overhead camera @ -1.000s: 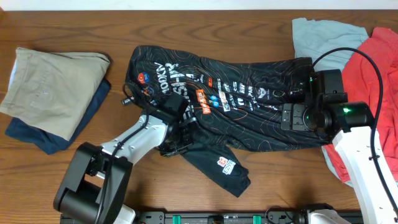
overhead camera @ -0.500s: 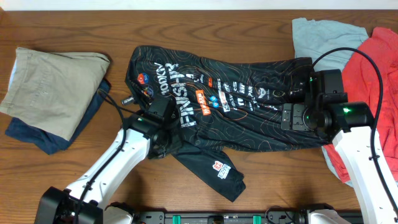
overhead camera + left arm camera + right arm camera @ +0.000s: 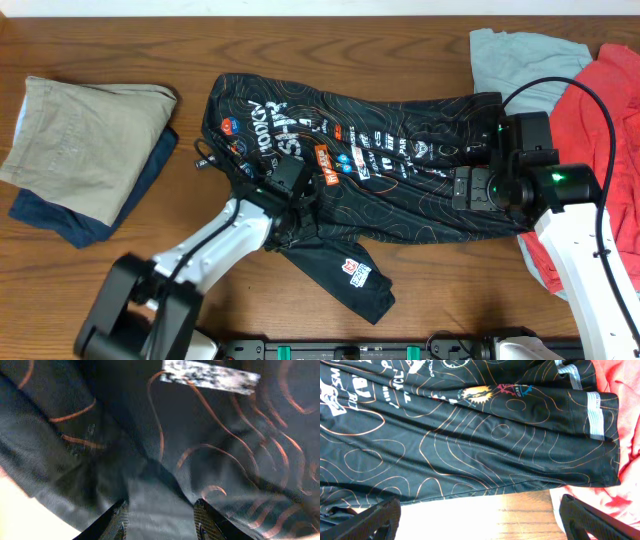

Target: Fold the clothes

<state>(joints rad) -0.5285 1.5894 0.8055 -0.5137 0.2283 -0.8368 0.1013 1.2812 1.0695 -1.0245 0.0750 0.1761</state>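
Note:
The black jersey (image 3: 400,190) with orange contour lines and sponsor logos lies crumpled across the middle of the table, with one sleeve (image 3: 350,275) trailing toward the front. My left gripper (image 3: 290,185) sits on the jersey's left half. In the left wrist view, its fingers (image 3: 161,520) are part open with a ridge of the black fabric (image 3: 200,435) between them. My right gripper (image 3: 462,188) hovers over the jersey's right end. In the right wrist view, it (image 3: 480,515) is wide open and empty over bare wood just below the jersey's hem (image 3: 470,435).
A folded beige garment (image 3: 80,140) lies on a navy one (image 3: 50,215) at the left. A light blue garment (image 3: 520,60) and a red one (image 3: 600,110) lie at the far right, and the red one touches the jersey's right edge (image 3: 630,410).
My left arm swung left and then back right over the jersey. The fabric under it shifted and the front sleeve slid slightly left. The right arm has not moved.

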